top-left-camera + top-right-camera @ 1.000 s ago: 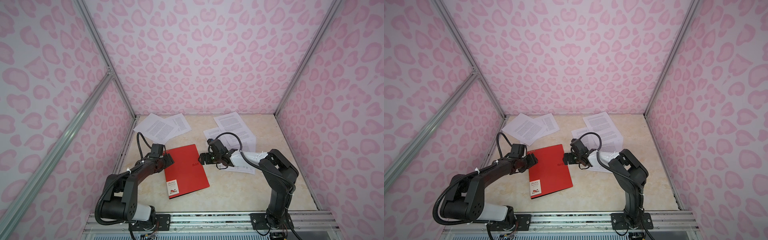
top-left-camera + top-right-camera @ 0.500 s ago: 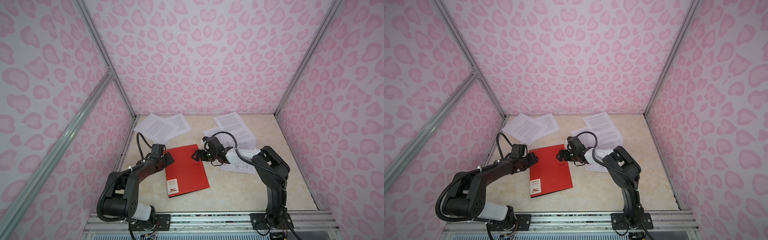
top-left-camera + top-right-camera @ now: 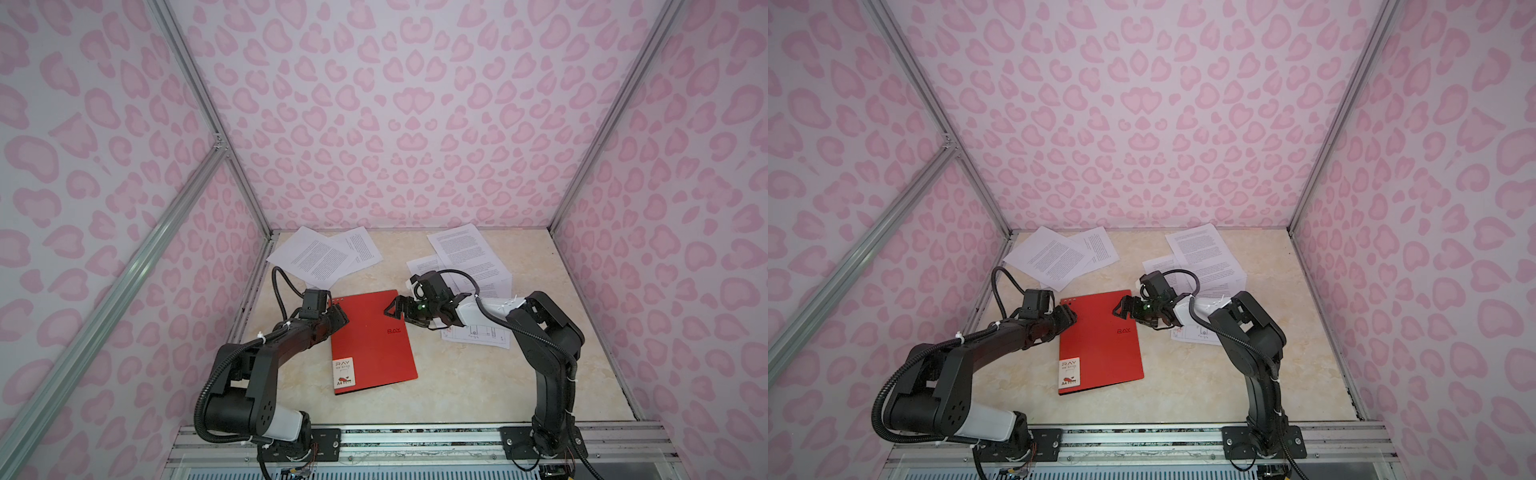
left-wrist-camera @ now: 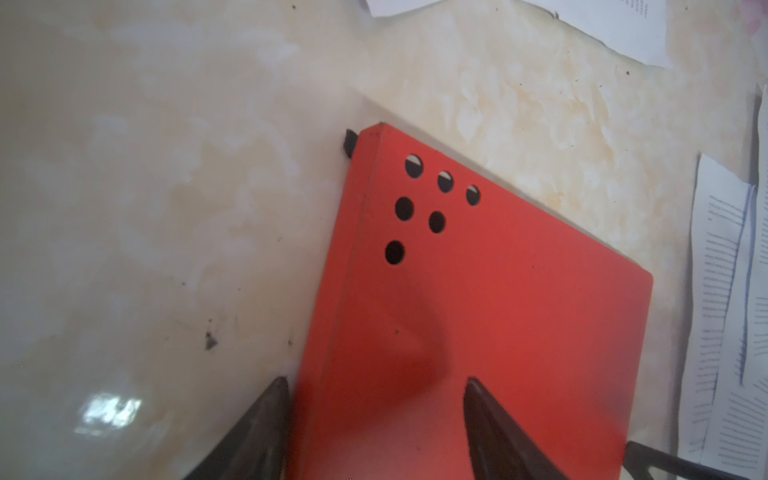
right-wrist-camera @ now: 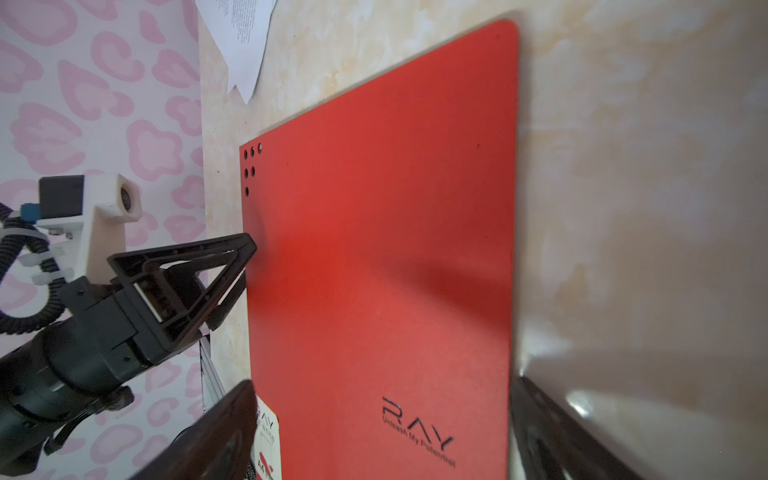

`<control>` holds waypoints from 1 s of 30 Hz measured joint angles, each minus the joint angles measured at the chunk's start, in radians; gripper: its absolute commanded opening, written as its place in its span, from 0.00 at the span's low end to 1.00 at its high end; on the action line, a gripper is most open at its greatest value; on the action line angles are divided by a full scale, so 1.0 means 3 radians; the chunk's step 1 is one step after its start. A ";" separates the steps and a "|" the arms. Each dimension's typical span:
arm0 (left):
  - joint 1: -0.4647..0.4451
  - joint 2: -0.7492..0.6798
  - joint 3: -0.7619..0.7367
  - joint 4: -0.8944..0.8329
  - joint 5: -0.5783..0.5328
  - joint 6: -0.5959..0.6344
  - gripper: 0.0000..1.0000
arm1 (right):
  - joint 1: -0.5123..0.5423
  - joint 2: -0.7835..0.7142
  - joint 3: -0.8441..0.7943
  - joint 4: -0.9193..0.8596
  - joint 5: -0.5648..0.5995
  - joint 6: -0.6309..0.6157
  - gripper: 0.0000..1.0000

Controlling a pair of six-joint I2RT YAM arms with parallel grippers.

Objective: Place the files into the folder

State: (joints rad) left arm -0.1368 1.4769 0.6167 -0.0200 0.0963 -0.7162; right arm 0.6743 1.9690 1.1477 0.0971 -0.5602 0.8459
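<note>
The red folder [image 3: 372, 340] [image 3: 1100, 340] lies closed on the table, its "RAY" logo up and a white sticker at its near left corner. My left gripper [image 3: 338, 318] [image 4: 376, 380] is open and straddles the folder's spine edge near the punched holes, one finger over the table and one over the cover. My right gripper [image 3: 395, 311] [image 5: 382, 384] is open above the folder's far right part, across its free edge. White files lie at the far left [image 3: 320, 257] and far right [image 3: 465, 253]. A drawing sheet [image 3: 478, 334] shows under the right arm.
Pink patterned walls close in the marble-look table [image 3: 457, 395] on three sides. An aluminium rail [image 3: 415, 440] carrying both arm bases runs along the front. The left wrist camera mount [image 5: 104, 203] stands just beside the folder's spine edge.
My right gripper has turned a little over the folder's right edge. My left gripper has stayed at the spine edge, its jaws slightly narrower.
</note>
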 measured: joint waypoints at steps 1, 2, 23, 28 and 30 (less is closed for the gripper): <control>-0.0003 0.0000 -0.0004 0.0008 0.0000 -0.0003 0.68 | -0.0001 -0.0023 0.0003 -0.0019 -0.0019 0.0000 0.95; -0.0006 -0.0001 -0.0008 0.0018 -0.0003 -0.0004 0.68 | -0.0005 -0.0045 0.0011 -0.0038 -0.0037 0.0001 0.95; -0.0031 -0.0029 -0.0019 0.0008 0.0075 -0.0141 0.68 | 0.0050 -0.0048 0.0116 -0.0510 0.0285 -0.0141 0.96; -0.0031 -0.0027 -0.0028 0.0025 0.0080 -0.0145 0.68 | 0.0069 -0.0003 0.0085 -0.0364 0.0304 -0.0125 0.97; -0.0031 -0.0024 -0.0034 0.0047 0.0079 -0.0154 0.68 | 0.0083 0.0005 0.0064 -0.0285 0.0294 -0.0090 0.97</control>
State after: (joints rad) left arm -0.1459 1.4696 0.6064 -0.0059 0.1200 -0.7624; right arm 0.6991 1.9705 1.1667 0.0116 -0.4721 0.8188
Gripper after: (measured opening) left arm 0.683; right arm 0.964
